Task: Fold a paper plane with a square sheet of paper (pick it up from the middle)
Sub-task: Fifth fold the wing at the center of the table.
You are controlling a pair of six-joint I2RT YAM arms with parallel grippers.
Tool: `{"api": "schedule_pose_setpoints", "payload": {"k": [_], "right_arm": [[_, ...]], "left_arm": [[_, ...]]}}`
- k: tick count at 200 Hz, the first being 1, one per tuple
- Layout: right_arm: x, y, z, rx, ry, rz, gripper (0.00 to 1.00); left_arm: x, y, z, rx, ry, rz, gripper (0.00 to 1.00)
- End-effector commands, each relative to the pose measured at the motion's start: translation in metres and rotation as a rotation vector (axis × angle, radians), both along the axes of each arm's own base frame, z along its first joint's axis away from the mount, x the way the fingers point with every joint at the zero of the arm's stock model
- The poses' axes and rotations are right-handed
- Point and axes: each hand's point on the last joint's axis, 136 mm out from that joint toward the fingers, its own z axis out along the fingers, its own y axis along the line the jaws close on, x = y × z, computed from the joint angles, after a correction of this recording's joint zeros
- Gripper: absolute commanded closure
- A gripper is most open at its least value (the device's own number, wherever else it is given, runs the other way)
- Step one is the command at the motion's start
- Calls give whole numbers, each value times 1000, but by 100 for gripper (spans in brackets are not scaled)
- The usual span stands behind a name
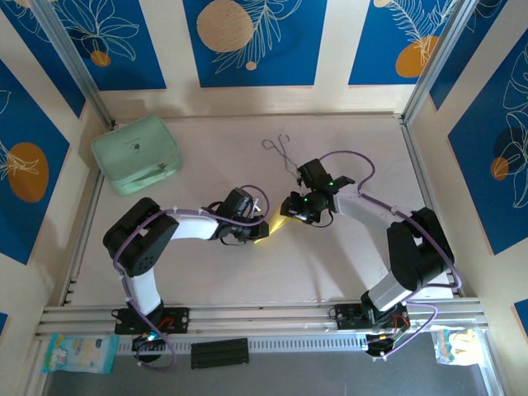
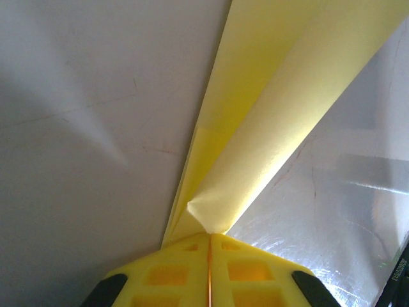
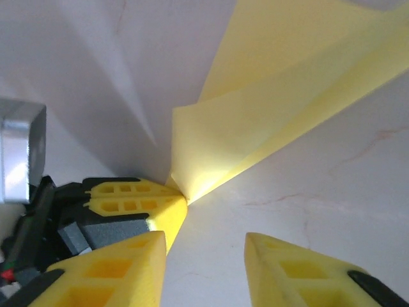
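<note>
Pinching yellow paper | left jaws clamped on its folded corner | right jaws spread wide, empty, beside it

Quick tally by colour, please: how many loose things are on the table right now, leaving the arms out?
Yellow: 1, the folded sheet of paper
Mint green: 1, the rounded case
Bare metal: 1, the thin tongs
Total: 3
</note>
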Motion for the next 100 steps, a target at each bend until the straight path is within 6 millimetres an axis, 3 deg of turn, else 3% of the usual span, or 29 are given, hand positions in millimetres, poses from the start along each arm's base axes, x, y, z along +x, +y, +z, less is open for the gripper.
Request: {"api": "schedule_pose_setpoints", "payload": {"k": [1,41,100], "right_arm": [[10,26,-3,70,-41,27,70],[13,47,-21,88,-33,51,83],[11,41,-49,45,2,35,88]], "left_arm": [[-13,17,-28,98,84,7,91],[-12,16,-27,96,84,4,92],[-13,16,-26,91,85,3,92]]}}
